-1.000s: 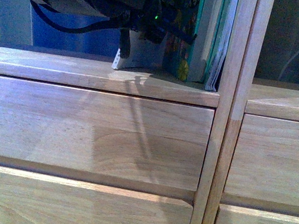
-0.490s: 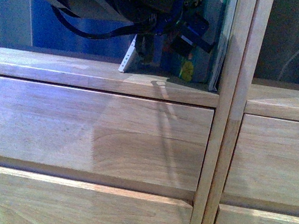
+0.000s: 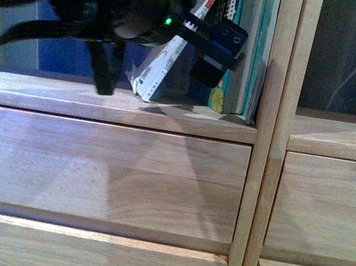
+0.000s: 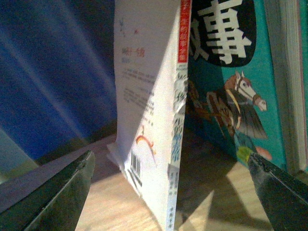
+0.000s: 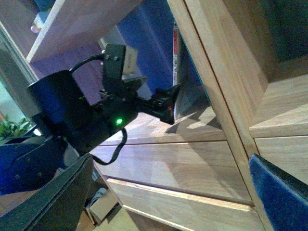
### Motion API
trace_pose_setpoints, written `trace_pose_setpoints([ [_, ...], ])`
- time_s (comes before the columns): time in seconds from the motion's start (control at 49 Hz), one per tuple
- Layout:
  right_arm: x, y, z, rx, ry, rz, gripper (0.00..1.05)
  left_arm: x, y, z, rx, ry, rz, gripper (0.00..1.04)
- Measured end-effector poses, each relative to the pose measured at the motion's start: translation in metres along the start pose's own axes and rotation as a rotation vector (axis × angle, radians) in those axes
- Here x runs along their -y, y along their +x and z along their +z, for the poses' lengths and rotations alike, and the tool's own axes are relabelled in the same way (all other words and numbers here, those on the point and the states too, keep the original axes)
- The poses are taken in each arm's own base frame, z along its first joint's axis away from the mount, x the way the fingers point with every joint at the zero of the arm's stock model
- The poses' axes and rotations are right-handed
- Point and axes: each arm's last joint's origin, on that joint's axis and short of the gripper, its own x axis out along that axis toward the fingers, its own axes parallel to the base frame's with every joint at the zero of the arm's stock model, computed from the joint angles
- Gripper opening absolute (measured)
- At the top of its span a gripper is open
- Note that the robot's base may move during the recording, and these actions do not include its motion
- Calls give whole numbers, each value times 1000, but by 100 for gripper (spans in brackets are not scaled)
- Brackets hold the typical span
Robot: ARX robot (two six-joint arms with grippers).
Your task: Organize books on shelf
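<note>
- You are looking at a wooden shelf (image 3: 114, 105) with a cubby above two plain drawer fronts (image 3: 100, 168) and an upright divider (image 3: 268, 148) on the cubby's right side.
- Find the books at the right end of the cubby: a teal book (image 3: 226, 59) stands upright, and a pale book (image 3: 261, 58) stands between it and the divider.
- Note the thin white book (image 3: 165, 69) just beside the teal one. It tilts, its foot set out on the shelf board and its top leaning toward the teal cover.
- The left gripper (image 4: 171, 178) is in the cubby with its fingers (image 4: 53, 192) spread wide. In the left wrist view the white book stands between them, touching neither.
- The right gripper (image 5: 168, 192) is away from the shelf, its fingers apart with nothing between them. Its camera shows the left arm (image 5: 86, 120) reaching into the cubby.
</note>
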Motion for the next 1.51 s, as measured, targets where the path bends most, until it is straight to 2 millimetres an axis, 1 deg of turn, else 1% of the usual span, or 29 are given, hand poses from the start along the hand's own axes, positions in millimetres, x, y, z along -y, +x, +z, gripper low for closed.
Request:
trace_pose_setpoints([
  [0.061, 0, 0, 0, 0, 0, 0, 98, -11, -19, -3, 13, -33, 1, 97],
  [0.102, 0, 0, 0, 0, 0, 0, 98, -17, -28, -3, 25, -48, 2, 97],
  [0.204, 0, 0, 0, 0, 0, 0, 98, -36, -59, -7, 43, -127, -10, 97],
  [0.224, 0, 0, 0, 0, 0, 0, 98, -38, -63, -8, 45, -136, -12, 97],
  [0.347, 0, 0, 0, 0, 0, 0, 98, -62, -107, -16, 52, -241, -11, 97],
  [0.367, 0, 0, 0, 0, 0, 0, 98, -64, -111, -17, 52, -256, -13, 97],
  [0.429, 0, 0, 0, 0, 0, 0, 98, -73, -137, -23, 47, -305, -27, 97],
  [0.49, 0, 0, 0, 0, 0, 0, 98, -79, -164, -31, 44, -343, -55, 97],
  [0.51, 0, 0, 0, 0, 0, 0, 98, -79, -169, -32, 45, -350, -67, 97],
  [0.592, 0, 0, 0, 0, 0, 0, 98, -83, -207, -43, 43, -401, -138, 97],
  [0.653, 0, 0, 0, 0, 0, 0, 98, -84, -233, -50, 61, -430, -156, 97],
  [0.673, 0, 0, 0, 0, 0, 0, 98, -85, -239, -51, 62, -431, -136, 97],
  [0.714, 0, 0, 0, 0, 0, 0, 98, -88, -250, -50, 18, -432, -38, 90],
  [0.776, 0, 0, 0, 3, -10, -14, 97, -91, -258, -56, -40, -425, 78, 81],
  [0.816, 0, 0, -1, 2, -49, -148, 92, -92, -261, -64, -71, -419, 155, 74],
  [0.837, -1, 0, -2, -12, -65, -167, 90, -92, -262, -67, -75, -418, 162, 73],
  [0.857, 1, -1, -3, -16, -120, -259, 87, -91, -262, -72, -87, -415, 173, 69],
  [0.878, 1, -2, -4, -25, -142, -293, 85, -91, -263, -75, -91, -414, 177, 67],
  [0.918, 6, -7, -10, -57, -225, -415, 79, -89, -264, -85, -107, -409, 175, 60],
  [0.939, 8, -8, -12, -63, -248, -441, 77, -89, -265, -88, -110, -409, 172, 58],
  [0.98, 13, -13, -18, -83, -337, -508, 70, -87, -266, -96, -115, -407, 167, 51],
  [1.061, 19, -20, -26, -108, -413, -539, 58, -87, -270, -107, -113, -408, 173, 39],
  [1.184, 26, -28, -38, -128, -464, -527, 39, -86, -275, -122, -111, -409, 178, 19],
  [1.204, 26, -29, -39, -128, -467, -527, 37, -86, -275, -123, -111, -409, 180, 18],
  [1.265, 31, -34, -43, -136, -476, -504, 25, -86, -277, -131, -113, -408, 183, 5],
  [1.286, 34, -37, -44, -137, -479, -509, 20, -85, -278, -134, -114, -411, 181, 3],
  [1.367, 41, -44, -49, -132, -489, -541, 3, -84, -280, -143, -113, -411, 177, 3],
  [1.408, 42, -46, -54, -137, -493, -535, 3, -87, -283, -148, -105, -412, 154, 3],
  [1.51, 43, -49, -58, -135, -496, -534, 3, -89, -288, -155, -125, -412, 190, 3],
])
